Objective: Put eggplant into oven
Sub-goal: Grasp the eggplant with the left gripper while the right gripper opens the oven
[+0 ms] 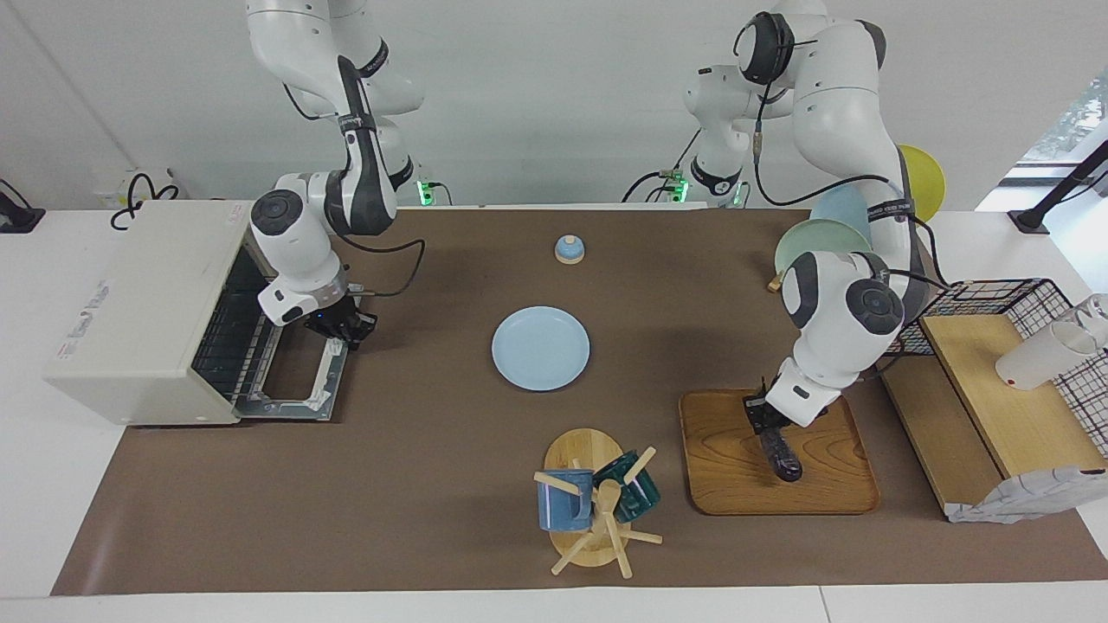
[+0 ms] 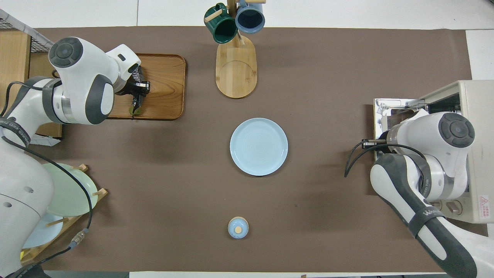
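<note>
Left gripper (image 1: 765, 419): lowered onto wooden tray (image 1: 727, 467), fingers pinched on eggplant (image 1: 782, 456). Eggplant: long, slender, glossy dark purple-black, lying on tray at the left arm's end of the table; stem end under the gripper in the facing view, rounded end projecting away from the robots. Tray: rectangular, rounded corners, raised rim, visible grain.

Right gripper (image 1: 344, 326): fingers pressed together, holding nothing, at the handle edge of the lowered oven door (image 1: 299, 381). Contact with handle: cannot tell. Oven (image 1: 138, 320): boxy, off-white, at the right arm's end of the table; door dropped flat, dark glass in a metal frame; wire rack visible inside.

Plate (image 1: 541, 349): round, pale blue, smooth, shallow rim, at table centre on brown mat (image 1: 415, 484). Small domed blue piece (image 1: 570, 249) with tan knob: nearer the robots than the plate. Mug stand (image 1: 585, 484): oval wooden base with pegs, farther from the robots than the plate; blue mug (image 1: 563, 500) and dark green mug (image 1: 632, 489) hung on pegs. Wire basket (image 1: 1004, 298) and wooden shelf (image 1: 995, 389) beside the tray. White cup (image 1: 1039, 359) lying tilted on the shelf.
</note>
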Controlling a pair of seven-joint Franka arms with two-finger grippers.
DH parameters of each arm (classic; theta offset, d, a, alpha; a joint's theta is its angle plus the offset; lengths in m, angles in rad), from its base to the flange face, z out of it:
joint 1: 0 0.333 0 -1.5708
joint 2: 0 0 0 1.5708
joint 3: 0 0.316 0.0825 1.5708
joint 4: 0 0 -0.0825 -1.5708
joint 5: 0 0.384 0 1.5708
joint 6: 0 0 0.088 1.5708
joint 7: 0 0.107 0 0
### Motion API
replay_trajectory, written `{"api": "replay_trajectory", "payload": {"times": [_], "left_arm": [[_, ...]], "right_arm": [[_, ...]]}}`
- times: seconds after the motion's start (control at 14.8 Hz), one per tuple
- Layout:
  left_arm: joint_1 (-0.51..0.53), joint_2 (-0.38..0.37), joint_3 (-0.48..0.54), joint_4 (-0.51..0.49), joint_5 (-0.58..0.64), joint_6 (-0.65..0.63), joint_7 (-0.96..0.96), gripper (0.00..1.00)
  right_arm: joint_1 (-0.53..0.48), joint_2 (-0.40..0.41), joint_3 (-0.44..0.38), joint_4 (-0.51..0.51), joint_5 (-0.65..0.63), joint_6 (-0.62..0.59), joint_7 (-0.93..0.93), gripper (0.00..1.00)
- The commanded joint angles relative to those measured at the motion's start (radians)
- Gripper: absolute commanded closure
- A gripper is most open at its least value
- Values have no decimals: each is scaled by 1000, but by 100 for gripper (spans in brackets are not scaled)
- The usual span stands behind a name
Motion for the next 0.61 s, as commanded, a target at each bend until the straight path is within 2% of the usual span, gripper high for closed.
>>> {"api": "replay_trajectory", "payload": {"times": [0.0,0.34,0.54], "left_arm": [[-35,-76,5,-1,-43,-90,-83,100],[-146,-213,5,-36,-97,-246,-227,100],[-244,-260,5,-94,-126,-233,-356,100]], "right_arm": [[38,-4,-8,16,1,-32,73,100],[55,-3,-8,45,3,-98,102,100],[55,-1,-8,51,3,-93,102,100]]}}
